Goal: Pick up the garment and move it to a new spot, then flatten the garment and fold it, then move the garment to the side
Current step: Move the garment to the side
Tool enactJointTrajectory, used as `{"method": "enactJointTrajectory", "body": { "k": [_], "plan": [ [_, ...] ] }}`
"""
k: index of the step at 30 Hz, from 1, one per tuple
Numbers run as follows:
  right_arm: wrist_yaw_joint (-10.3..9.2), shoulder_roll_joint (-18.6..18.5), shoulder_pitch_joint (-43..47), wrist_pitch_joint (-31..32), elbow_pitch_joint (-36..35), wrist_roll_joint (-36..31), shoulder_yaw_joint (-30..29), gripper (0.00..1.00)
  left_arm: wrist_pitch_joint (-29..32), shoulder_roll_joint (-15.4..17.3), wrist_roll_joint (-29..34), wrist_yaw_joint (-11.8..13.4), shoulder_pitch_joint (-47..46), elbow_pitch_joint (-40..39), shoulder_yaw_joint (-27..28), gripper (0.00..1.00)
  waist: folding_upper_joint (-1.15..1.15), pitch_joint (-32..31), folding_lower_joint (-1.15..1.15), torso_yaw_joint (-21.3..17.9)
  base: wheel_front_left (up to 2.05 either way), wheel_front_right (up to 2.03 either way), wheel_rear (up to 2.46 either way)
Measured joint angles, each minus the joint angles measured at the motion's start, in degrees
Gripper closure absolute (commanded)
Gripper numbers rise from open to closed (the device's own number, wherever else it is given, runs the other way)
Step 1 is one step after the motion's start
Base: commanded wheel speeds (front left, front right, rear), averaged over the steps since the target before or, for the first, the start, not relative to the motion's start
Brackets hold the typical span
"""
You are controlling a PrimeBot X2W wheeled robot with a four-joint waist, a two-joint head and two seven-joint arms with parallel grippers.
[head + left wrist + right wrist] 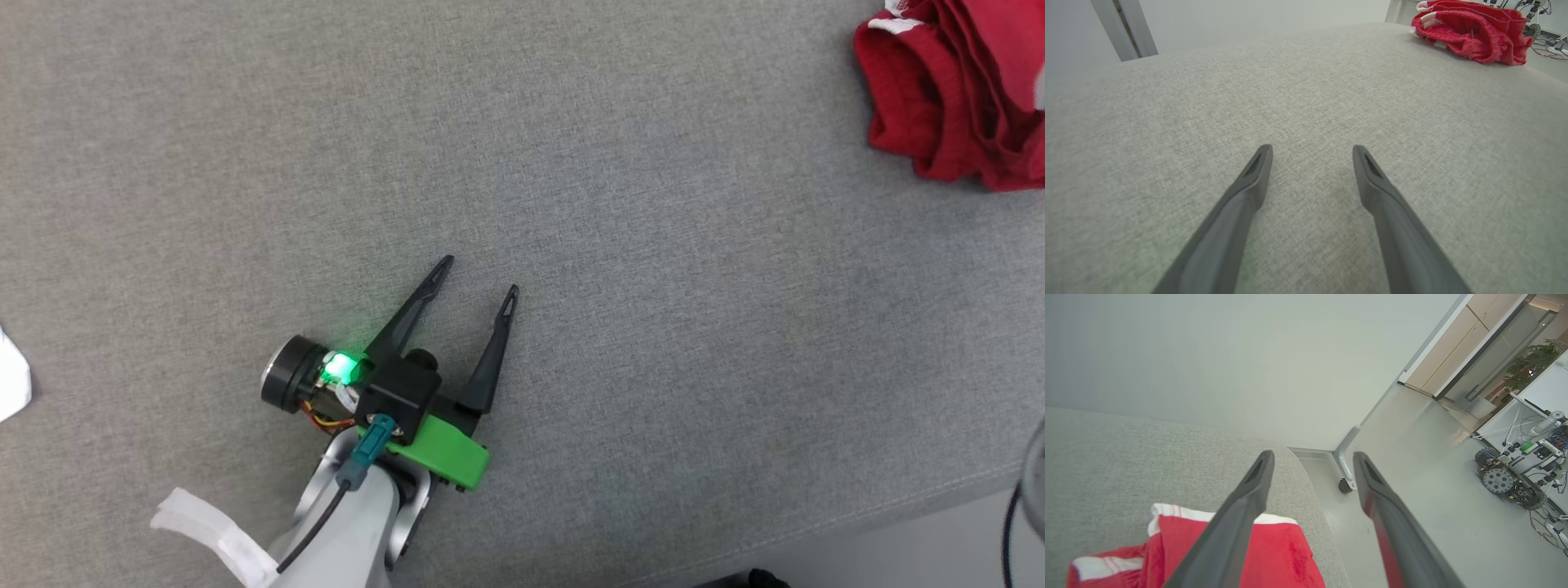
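We see the garment (947,98) folded in a bundle at the far right corner of the desk (653,204). Right tool (1313,455) hangs just above it, jaws wide, gripping nothing. Left tool (479,276) is well apart over grey desk, jaws wide too, empty.
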Motion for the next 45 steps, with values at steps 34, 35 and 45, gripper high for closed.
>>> {"method": "enactJointTrajectory", "body": {
  "k": [34,35,45],
  "plan": [
    [0.0,11.68,46.19,-0.13,-26.75,30.69,23.94,0.0,0.01,-0.53,-2.38,6.0,15.3,1.18,16.51,0.0,0.0,-22.82,0.0,7.28,0.0,0.0,0.0],
    [0.0,11.61,46.81,-0.13,-26.77,30.89,23.97,0.0,0.01,-0.54,-2.41,6.09,15.72,1.11,16.81,0.0,0.0,-23.18,0.0,7.62,0.0,0.0,0.0],
    [0.0,11.65,53.15,-0.13,-27.03,32.88,26.11,0.0,0.01,-0.57,-3.9,6.41,20.83,0.02,18.52,0.0,0.0,-27.34,0.0,11.28,0.0,0.0,0.0]
  ]
}}
